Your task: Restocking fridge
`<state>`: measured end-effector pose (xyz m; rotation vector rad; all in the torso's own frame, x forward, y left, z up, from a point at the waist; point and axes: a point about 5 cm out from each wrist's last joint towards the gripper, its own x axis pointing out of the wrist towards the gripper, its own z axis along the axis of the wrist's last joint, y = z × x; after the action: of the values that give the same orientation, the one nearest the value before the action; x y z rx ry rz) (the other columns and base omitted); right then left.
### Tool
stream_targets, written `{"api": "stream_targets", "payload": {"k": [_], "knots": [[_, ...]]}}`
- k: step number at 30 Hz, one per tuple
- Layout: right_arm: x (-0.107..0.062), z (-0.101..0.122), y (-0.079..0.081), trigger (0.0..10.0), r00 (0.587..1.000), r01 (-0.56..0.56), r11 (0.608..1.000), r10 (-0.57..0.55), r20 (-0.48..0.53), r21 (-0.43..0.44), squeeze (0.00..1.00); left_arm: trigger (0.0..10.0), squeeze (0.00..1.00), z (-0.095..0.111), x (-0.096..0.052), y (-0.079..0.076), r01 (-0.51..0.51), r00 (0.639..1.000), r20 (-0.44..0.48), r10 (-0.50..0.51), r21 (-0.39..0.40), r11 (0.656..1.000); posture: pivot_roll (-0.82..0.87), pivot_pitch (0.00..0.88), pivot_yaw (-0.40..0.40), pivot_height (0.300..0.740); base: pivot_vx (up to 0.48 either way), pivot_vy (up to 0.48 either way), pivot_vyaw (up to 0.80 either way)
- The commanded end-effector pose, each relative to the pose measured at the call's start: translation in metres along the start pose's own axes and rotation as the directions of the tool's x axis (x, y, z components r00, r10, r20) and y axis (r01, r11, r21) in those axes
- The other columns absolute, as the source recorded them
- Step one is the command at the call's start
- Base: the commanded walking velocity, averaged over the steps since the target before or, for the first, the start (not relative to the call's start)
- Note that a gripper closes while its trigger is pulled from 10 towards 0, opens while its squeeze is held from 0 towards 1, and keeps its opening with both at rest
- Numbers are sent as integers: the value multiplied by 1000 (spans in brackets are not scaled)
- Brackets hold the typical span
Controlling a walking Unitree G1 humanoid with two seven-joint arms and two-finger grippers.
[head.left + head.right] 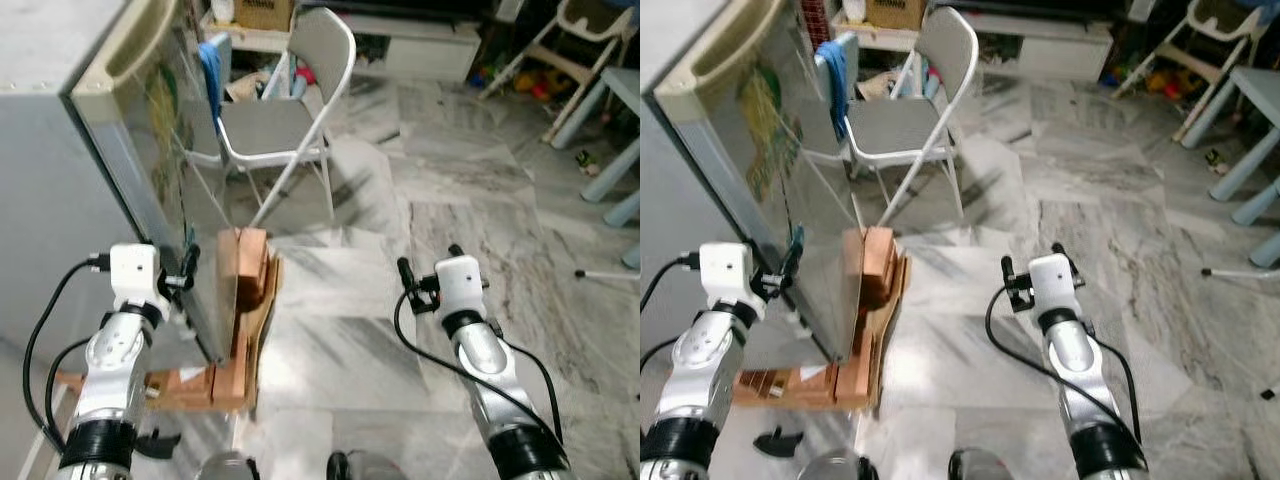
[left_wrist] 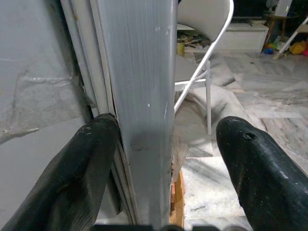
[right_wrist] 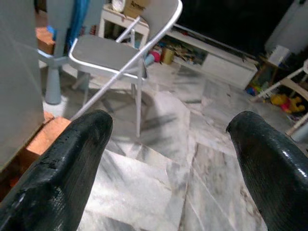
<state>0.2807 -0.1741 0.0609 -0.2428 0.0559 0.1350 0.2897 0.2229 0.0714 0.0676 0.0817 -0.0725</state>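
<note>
Both left claw (image 2: 159, 168) fingers straddle the fridge door (image 2: 139, 96) edge.

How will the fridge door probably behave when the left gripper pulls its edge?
The fridge door looks rigid, so it should swing, not bend. Its smooth edge sits between the open left gripper fingers, so they might slip. It seems large, probably heavy.

We see the left gripper (image 2: 163, 159) raised with its fingers (image 2: 72, 168) spread wide, the arm bent up from the elbow. The right gripper (image 3: 168, 159) is held forward at similar height, its fingers (image 3: 269, 163) likewise apart, gripping nothing.
</note>
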Motion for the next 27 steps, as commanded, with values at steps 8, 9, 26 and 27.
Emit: {"api": "stream_targets", "payload": {"k": [8, 9, 26, 27], "knots": [[-5, -1, 2, 10000, 997, -64, 997, 66, -39, 42, 0, 10000, 0, 17, 25, 0, 21, 999, 32, -23, 57, 998, 106, 13, -58, 740, 0, 0, -336], [-5, -1, 2, 10000, 997, -64, 997, 66, -39, 42, 0, 10000, 0, 17, 25, 0, 21, 999, 32, -23, 57, 998, 106, 13, -58, 740, 0, 0, 0], [-44, -49, -9, 10000, 931, -153, 988, 141, -336, -11, 0, 10000, 0, 58, 4, -174, 723, 665, 182, -725, 85, 685, 97, 22, -49, 740, 0, 0, 0], [-45, -51, -9, 10000, 930, -152, 988, 140, -340, -10, 0, 10000, 0, 56, 10, -162, 688, 705, 172, -688, 72, 723, 100, 21, -47, 740, 0, 0, 0]]}}
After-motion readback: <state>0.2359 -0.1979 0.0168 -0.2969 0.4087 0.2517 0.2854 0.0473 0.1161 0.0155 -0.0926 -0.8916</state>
